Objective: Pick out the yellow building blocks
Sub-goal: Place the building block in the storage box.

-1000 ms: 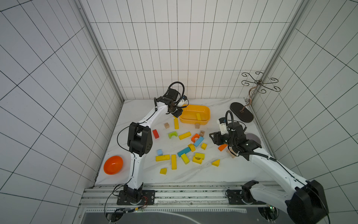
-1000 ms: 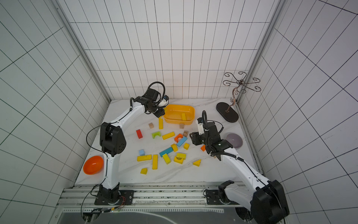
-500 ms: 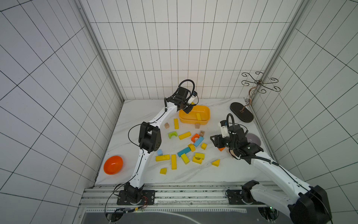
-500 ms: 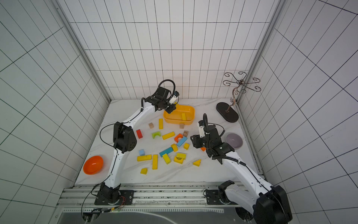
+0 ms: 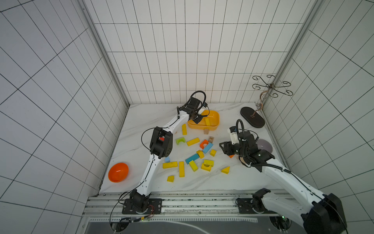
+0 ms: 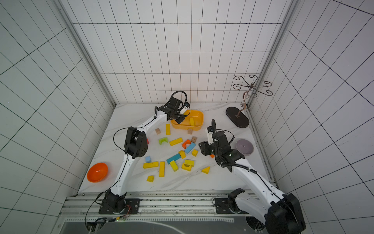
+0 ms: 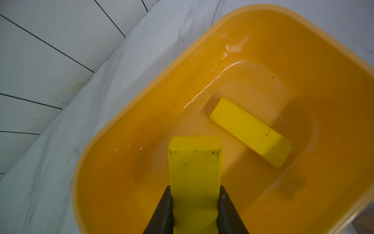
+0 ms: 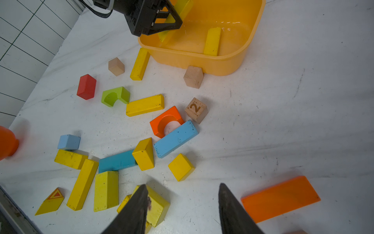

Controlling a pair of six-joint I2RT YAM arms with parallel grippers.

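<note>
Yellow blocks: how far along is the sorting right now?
Done: one yellow bar lies in the tub. In hand: the left gripper is shut on a second bar, held over the tub. Left: about eleven yellow blocks lie loose on the table; the right gripper hangs open above them, holding nothing.

Tub point(image 8: 222, 62) yellow-orange. Yellow blocks point(image 8: 144, 105) bright yellow, dark specks; one wedge point(image 8: 50, 204) has red-orange triangle. Green arch point(image 8: 115, 96), orange arch point(image 8: 162, 121), blue bar point(image 8: 176, 138), red block point(image 8: 86, 86), orange slab point(image 8: 280, 198). Wood cube point(image 8: 196, 110) pale brown, number 2. Surface point(image 8: 283, 111) white, grey streaks. Bowl point(image 5: 118, 172) orange.
</note>
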